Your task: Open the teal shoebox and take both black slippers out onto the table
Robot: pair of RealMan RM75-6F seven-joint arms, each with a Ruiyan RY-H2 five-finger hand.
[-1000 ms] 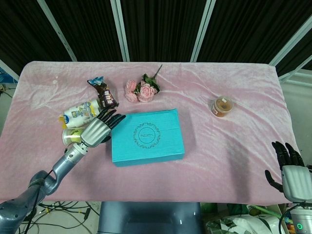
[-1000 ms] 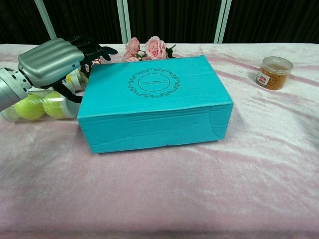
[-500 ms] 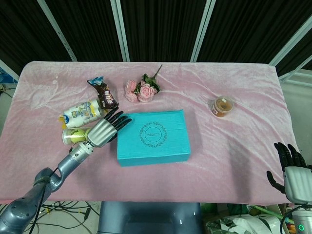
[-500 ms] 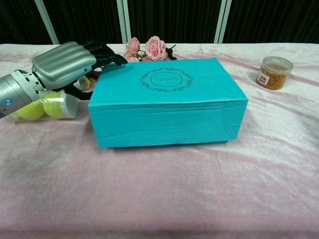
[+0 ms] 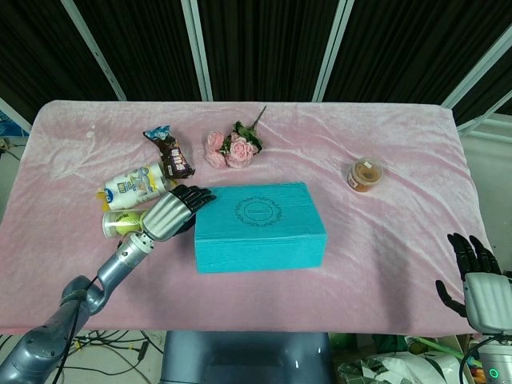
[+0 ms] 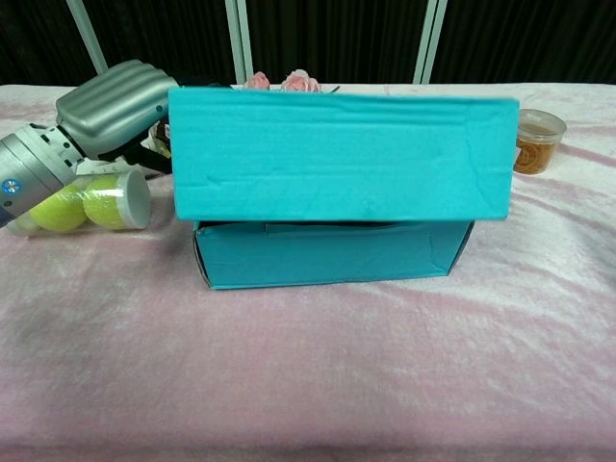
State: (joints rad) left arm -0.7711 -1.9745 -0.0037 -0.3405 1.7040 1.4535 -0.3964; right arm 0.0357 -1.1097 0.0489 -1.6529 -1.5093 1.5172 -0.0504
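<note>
The teal shoebox (image 5: 260, 226) lies mid-table. In the chest view its lid (image 6: 342, 154) is raised and tilted above the base (image 6: 327, 255), with a thin dark gap under the lid's front edge. The black slippers are hidden inside. My left hand (image 5: 168, 214) is at the box's left end, its fingers curled over the lid's left edge; in the chest view the left hand (image 6: 115, 104) sits just behind that corner. My right hand (image 5: 480, 284) hangs off the table's near right corner, fingers apart and holding nothing.
A clear tube of tennis balls (image 6: 82, 200) lies beside my left wrist, with a white-and-yellow pack (image 5: 132, 186) and a snack packet (image 5: 172, 156) behind it. Pink roses (image 5: 232, 148) lie behind the box. A small jar (image 5: 366, 174) stands at the right on the pink cloth (image 5: 384, 240).
The box has slid to the right and turned square to me. Its lid has now lifted off the base under my left hand's fingers. The right hand has stayed put.
</note>
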